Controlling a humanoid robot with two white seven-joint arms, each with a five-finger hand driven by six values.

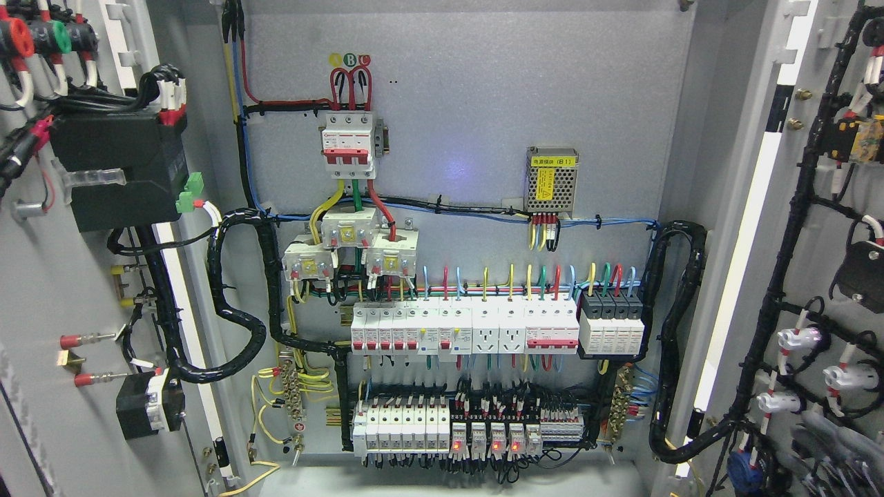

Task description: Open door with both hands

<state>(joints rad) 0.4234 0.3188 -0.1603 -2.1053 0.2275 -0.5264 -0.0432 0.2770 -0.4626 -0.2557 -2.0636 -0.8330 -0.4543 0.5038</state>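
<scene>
Doors (62, 276) wide, cabinet (469, 138) interior exposed

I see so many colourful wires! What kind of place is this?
Most likely the inside of an electrical cabinet with both doors swung open. You can tell from the rows of white circuit breakers, the big red-handled main breaker, and the thick black cable bundles running to the doors. A robot hand shows at the bottom right.

The left door (41, 276) runs off the picture's left side, so I can't see its outer edge. The right door (829, 276) runs off the right side too. At the bottom right, the grey robot hand is blurry. The words on the yellow label (545, 183) and on the little switches (407, 328) are too small to read.
</scene>
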